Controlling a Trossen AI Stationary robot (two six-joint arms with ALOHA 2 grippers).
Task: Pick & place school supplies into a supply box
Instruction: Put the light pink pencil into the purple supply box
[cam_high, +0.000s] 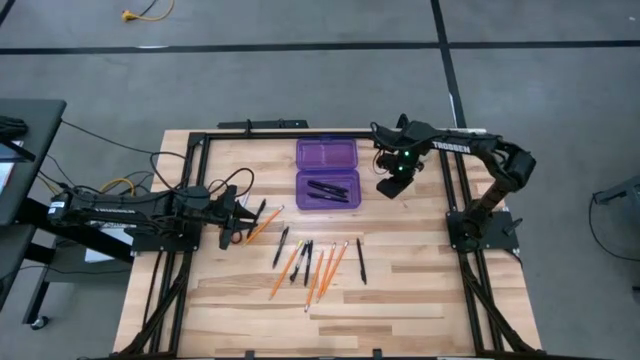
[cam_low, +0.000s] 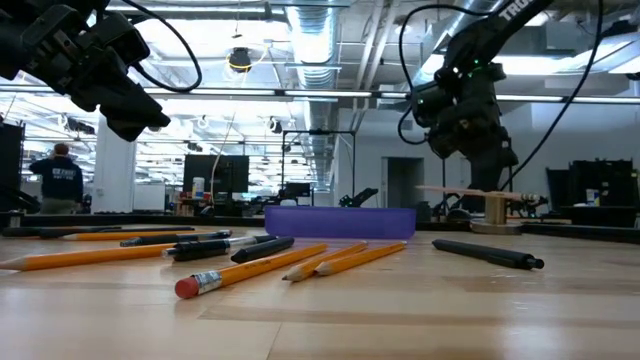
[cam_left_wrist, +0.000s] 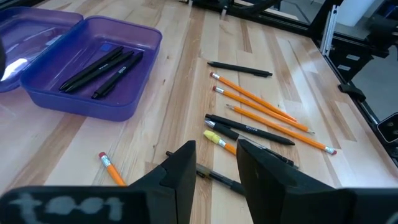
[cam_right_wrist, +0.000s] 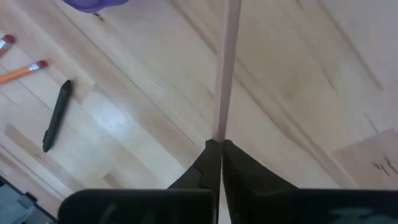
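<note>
The purple supply box (cam_high: 326, 172) lies open at the table's far middle, and black pens (cam_left_wrist: 99, 70) rest in its near half. Orange pencils and black pens (cam_high: 315, 265) lie loose on the wood in front of it, with one black pen (cam_high: 361, 262) set apart to their right. My right gripper (cam_high: 392, 182) hangs above the table just right of the box, shut on a thin pale pencil (cam_right_wrist: 227, 68). At the left, my left gripper (cam_left_wrist: 216, 168) stands open in the air and holds nothing. An orange pencil (cam_high: 262, 224) lies beside it. My right gripper pinches the pale pencil (cam_right_wrist: 219, 138) between its two fingertips, which point steeply down. The pencil runs straight away from the fingertips, clear of the table. The fingers hide whatever of it lies behind them, so I cannot tell which part they hold.
A black metal frame (cam_high: 200, 150) runs along the table's far and side edges. Bare wood lies to the right of the box under my right gripper (cam_right_wrist: 292, 74). In the low view a person (cam_low: 62, 180) stands far off in the room behind.
</note>
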